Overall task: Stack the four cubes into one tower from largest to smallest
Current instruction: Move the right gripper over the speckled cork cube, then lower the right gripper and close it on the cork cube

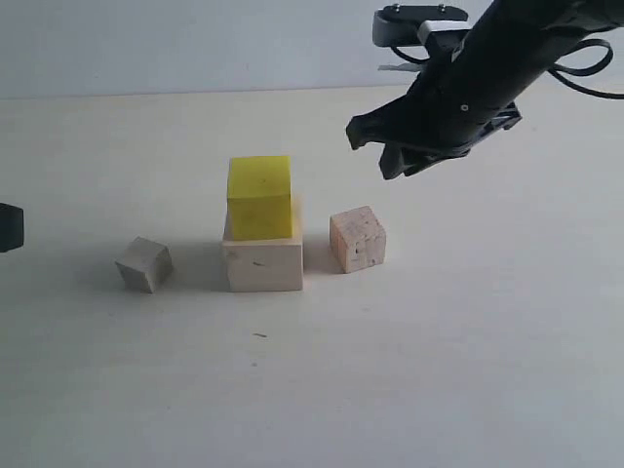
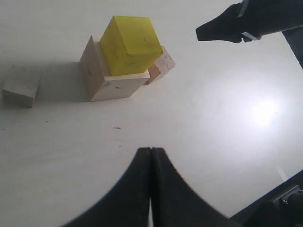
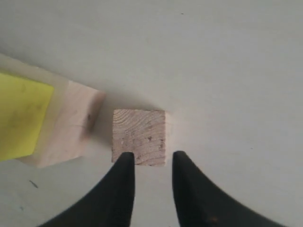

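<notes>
The bright yellow cube (image 1: 259,197) stands on the large pale wood cube (image 1: 263,265) in the middle of the table. Right of this stack sits the speckled tan cube (image 1: 358,239); to the left lies the small greyish-white cube (image 1: 144,264). My right gripper (image 1: 388,156) hovers above and just behind the tan cube (image 3: 139,136), open, with nothing between its fingers (image 3: 124,163). Only a dark sliver of the left arm (image 1: 8,227) shows at the left edge of the exterior view. In its wrist view the left gripper (image 2: 151,150) is shut and empty, well in front of the stack (image 2: 120,61).
The pale table (image 1: 439,370) carries a small dark speck (image 1: 259,335) in front of the stack. The right arm's cables (image 1: 585,58) loop at the top right. A bright glare spot (image 2: 264,112) lies on the table in the left wrist view.
</notes>
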Robot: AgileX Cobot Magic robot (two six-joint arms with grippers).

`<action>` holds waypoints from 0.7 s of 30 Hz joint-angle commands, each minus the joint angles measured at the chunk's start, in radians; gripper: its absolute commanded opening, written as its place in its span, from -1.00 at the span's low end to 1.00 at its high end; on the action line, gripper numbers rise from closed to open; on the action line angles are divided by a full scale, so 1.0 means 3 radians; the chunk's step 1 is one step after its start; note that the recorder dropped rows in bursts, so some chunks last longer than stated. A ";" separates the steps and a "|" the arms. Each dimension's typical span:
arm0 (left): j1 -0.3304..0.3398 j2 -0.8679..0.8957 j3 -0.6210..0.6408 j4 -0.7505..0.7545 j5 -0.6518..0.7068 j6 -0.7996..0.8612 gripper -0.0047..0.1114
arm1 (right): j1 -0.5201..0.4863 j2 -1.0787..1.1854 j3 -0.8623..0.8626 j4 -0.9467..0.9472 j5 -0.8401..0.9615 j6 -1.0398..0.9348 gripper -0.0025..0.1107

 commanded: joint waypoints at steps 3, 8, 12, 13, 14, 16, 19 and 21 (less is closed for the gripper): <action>0.0004 0.0002 0.0006 -0.0043 -0.0037 0.0002 -0.92 | -0.0009 0.0174 0.0016 0.0322 -0.0028 -0.0378 0.15; 0.0004 0.0002 0.0006 0.0063 -0.0043 0.0073 -0.92 | -0.0009 0.0350 0.0016 0.0351 -0.0112 -0.0446 0.28; 0.0004 0.0002 0.0006 0.0080 -0.0020 0.0180 -0.92 | -0.0009 0.0448 0.0010 0.0500 -0.0222 -0.0638 0.28; 0.0004 0.0002 0.0006 0.0100 -0.0020 0.0201 -0.92 | -0.0009 0.0477 0.0010 0.0565 -0.0245 -0.0747 0.28; 0.0004 0.0002 0.0006 0.0125 -0.0020 0.0201 -0.92 | -0.0009 0.0485 0.0004 0.0636 -0.0255 -0.0830 0.29; 0.0004 0.0002 0.0006 0.0145 -0.0020 0.0201 -0.92 | -0.0009 0.0506 0.0004 0.0739 -0.0319 -0.0934 0.31; 0.0004 0.0002 0.0006 0.0187 -0.0020 0.0201 -0.92 | -0.0009 0.0537 0.0004 0.0695 -0.0368 -0.0948 0.35; 0.0004 0.0002 0.0006 0.0194 -0.0020 0.0201 -0.92 | -0.0009 0.0551 0.0004 0.0707 -0.0425 -0.0963 0.35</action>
